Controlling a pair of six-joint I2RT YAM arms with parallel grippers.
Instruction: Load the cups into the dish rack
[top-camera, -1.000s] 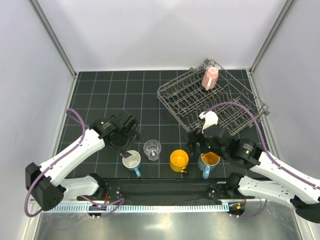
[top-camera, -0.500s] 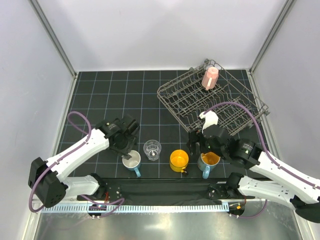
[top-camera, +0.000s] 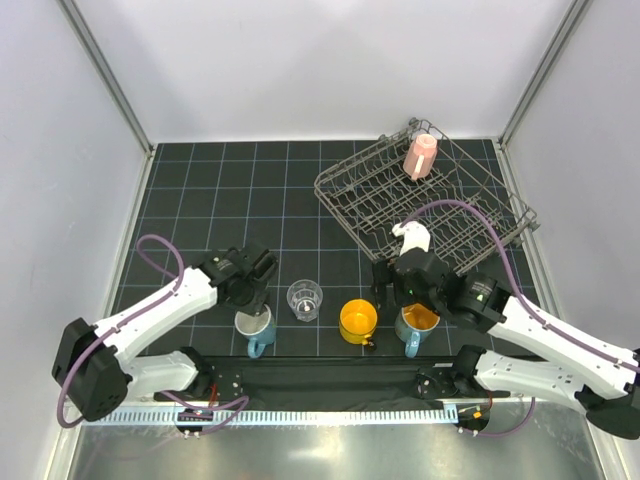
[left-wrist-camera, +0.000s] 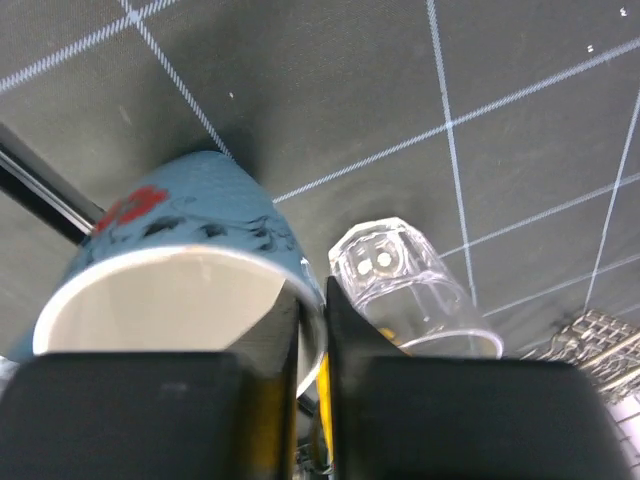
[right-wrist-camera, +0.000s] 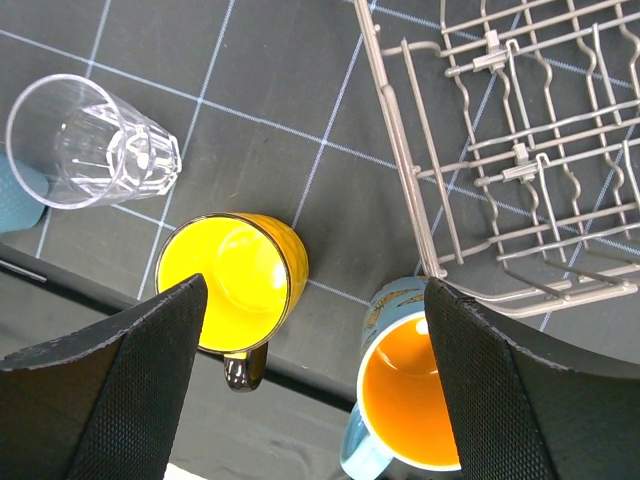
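At the far right of the counter (top-camera: 210, 200), the dish rack (top-camera: 345, 212) holds just one piece so far: the pink cup (top-camera: 420, 156), standing among the tines near the rack's back corner. The other four stand in a row along the near edge, outside the rack: the white-lined blue mug (top-camera: 254, 328), the glass tumbler (top-camera: 305, 299), the yellow mug (top-camera: 358, 320) and the orange-lined blue mug (top-camera: 418, 322).

The left hand (left-wrist-camera: 312, 300) is clamped on the rim of the white-lined blue mug, one finger inside the wall and one outside, just beside the tumbler. Whether the mug has left the counter cannot be told. The right hand (right-wrist-camera: 312, 290) hangs with its jaws spread wide and holds nothing, above the gap between the yellow mug and the orange-lined blue mug.

By my reckoning the task is roughly a fifth done: one cup is loaded, one is gripped and ready to carry, and three are untouched.
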